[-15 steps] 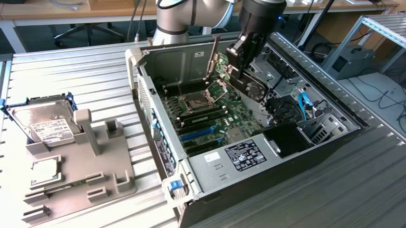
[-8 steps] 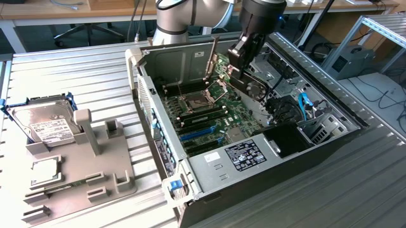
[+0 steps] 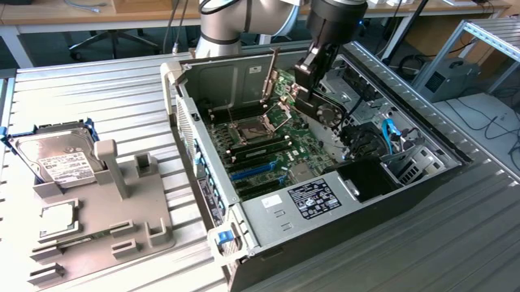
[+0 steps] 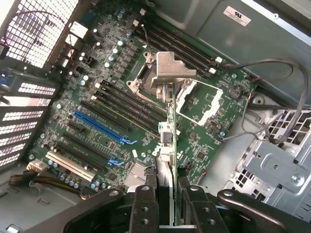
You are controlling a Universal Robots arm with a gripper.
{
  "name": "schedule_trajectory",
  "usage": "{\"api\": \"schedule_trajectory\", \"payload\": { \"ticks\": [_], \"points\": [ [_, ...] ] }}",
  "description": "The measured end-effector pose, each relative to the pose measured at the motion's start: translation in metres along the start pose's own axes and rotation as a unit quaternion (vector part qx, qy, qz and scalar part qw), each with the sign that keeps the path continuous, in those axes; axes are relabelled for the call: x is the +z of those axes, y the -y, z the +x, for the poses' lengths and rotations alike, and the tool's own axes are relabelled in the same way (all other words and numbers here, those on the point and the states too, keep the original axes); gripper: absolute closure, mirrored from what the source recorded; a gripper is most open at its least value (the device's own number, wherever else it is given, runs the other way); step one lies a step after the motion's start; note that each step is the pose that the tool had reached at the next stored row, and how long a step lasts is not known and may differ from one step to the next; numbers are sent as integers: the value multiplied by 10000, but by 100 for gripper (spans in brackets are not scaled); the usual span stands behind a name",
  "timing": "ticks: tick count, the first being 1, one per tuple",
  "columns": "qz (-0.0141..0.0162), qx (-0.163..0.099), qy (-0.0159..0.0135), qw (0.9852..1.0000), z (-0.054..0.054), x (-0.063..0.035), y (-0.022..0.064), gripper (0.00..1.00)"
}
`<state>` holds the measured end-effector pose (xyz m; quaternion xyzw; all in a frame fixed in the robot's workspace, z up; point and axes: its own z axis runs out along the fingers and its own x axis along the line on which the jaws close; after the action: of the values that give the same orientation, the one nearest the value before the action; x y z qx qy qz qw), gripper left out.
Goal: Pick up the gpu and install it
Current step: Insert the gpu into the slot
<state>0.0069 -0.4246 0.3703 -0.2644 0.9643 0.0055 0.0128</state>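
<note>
Claw (image 4: 166,196) gripping gpu (image 4: 167,124), above motherboard (image 4: 104,104)

Bright, even light; white glare on the ribbed table (image 3: 81,91)

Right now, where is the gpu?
In the wrist view the gpu is clamped edge-on in the gripper, over the motherboard inside the open computer case, its silver bracket above the CPU socket.
</note>
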Motion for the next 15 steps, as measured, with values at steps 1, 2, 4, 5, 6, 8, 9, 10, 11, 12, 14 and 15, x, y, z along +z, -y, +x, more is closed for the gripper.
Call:
{"api": "schedule_trajectory", "payload": {
  "ticks": [1,2,4,5,6,8,9,10,11,12,14,15],
  "points": [
    [0,-9,0,10000,0,1,0,73],
    [-1,-15,0,10000,-1,2,0,73],
    [-1,-27,0,10000,-3,4,0,73],
    [-1,-36,0,10000,-3,5,0,73],
    [-1,-46,0,10000,-3,5,0,73],
    [-1,-64,-1,10000,-5,6,1,73],
    [-1,-72,-1,10000,-6,6,2,73],
    [-2,-82,-1,10000,-7,7,2,73],
    [-2,-91,0,10000,-7,8,3,73],
    [-3,-103,0,9999,-9,9,4,73],
    [-3,-139,-1,9999,-13,9,6,73],
    [-5,-180,-1,9998,-18,11,9,73]
  ]
}}
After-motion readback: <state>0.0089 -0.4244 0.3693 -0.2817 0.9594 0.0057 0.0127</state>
